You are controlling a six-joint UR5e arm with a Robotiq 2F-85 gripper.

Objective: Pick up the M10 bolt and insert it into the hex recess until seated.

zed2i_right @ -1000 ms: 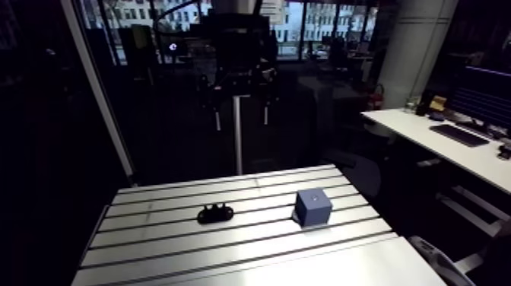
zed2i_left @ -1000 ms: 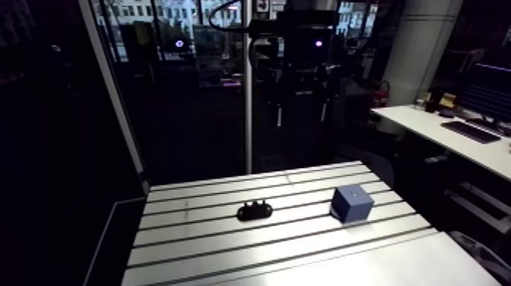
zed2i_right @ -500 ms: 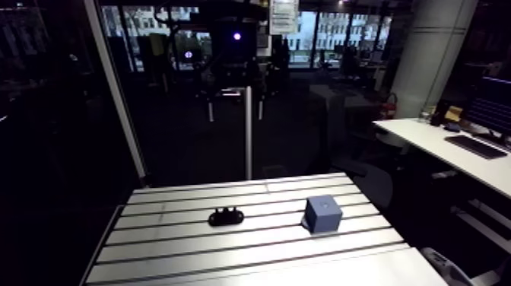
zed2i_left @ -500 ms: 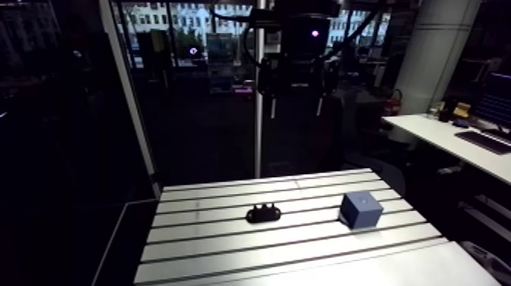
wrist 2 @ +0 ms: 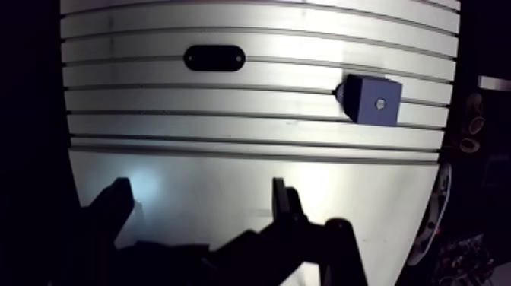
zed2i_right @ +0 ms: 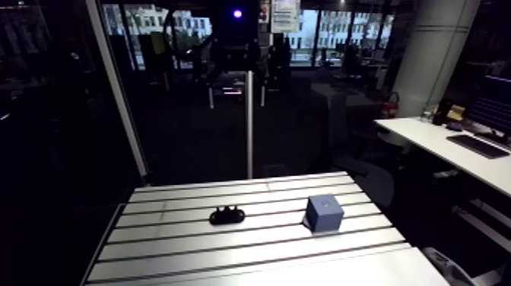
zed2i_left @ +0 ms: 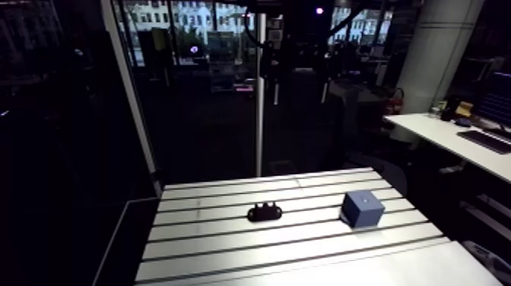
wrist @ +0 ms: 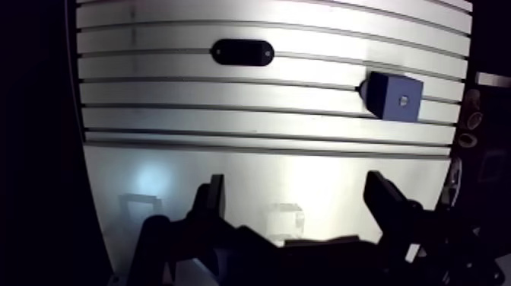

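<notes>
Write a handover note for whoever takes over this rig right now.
End effector: open, empty, high over the table's smooth front strip.
Black holder: on the slotted part, ahead of the end effector; small studs on top, too dim to identify.
Blue block: also on the slotted part, apart from the holder, with a small hole in its top face.
Done: nothing grasped yet.
Left: the whole pick and insertion.

I work in a robotics lab or workshop: my desk (zed2i_left: 228, 247), filling the lower middle of the arm view, is a slotted aluminium fixture plate, bare metal, with a small black part (zed2i_left: 264, 211) and a blue block (zed2i_left: 362, 209) set on it.
</notes>
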